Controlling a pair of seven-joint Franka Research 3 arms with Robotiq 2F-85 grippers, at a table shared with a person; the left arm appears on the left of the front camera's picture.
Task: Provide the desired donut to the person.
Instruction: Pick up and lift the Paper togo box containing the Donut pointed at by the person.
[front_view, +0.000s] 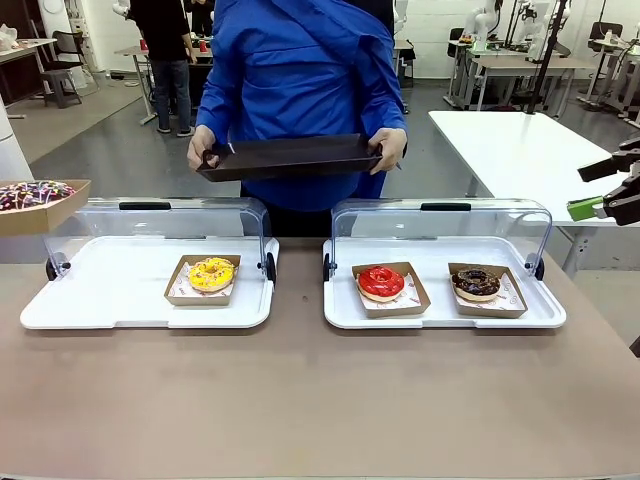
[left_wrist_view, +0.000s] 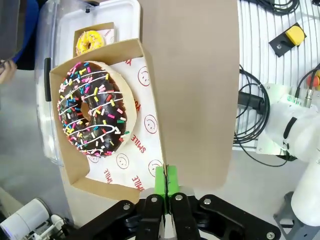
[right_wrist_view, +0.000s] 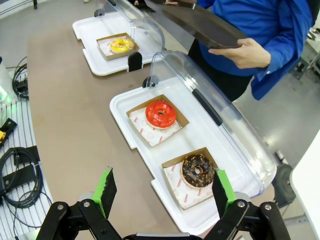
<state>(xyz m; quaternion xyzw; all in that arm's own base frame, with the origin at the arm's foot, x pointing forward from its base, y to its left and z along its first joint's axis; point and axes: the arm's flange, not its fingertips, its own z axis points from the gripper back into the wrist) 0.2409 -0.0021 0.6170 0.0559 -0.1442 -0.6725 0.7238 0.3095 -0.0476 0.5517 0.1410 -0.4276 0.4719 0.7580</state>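
The person (front_view: 295, 70) in a blue shirt stands at the far side and holds a dark tray (front_view: 290, 157) in both hands. My left gripper (left_wrist_view: 166, 174) is shut on the rim of a cardboard box (left_wrist_view: 147, 145) that carries a chocolate donut with coloured sprinkles (left_wrist_view: 92, 107). That box (front_view: 50, 212) hangs in the air at the left edge, above the table. My right gripper (right_wrist_view: 162, 192) is open to the right of the right display tray, holding nothing; it also shows at the right edge (front_view: 597, 187).
The left white display tray (front_view: 90, 300) holds a yellow donut (front_view: 210, 273). The right one (front_view: 440, 315) holds a red donut (front_view: 381, 282) and a chocolate donut (front_view: 477, 283). Both clear lids (front_view: 440, 235) stand open. Cables (left_wrist_view: 260, 115) lie beside the table.
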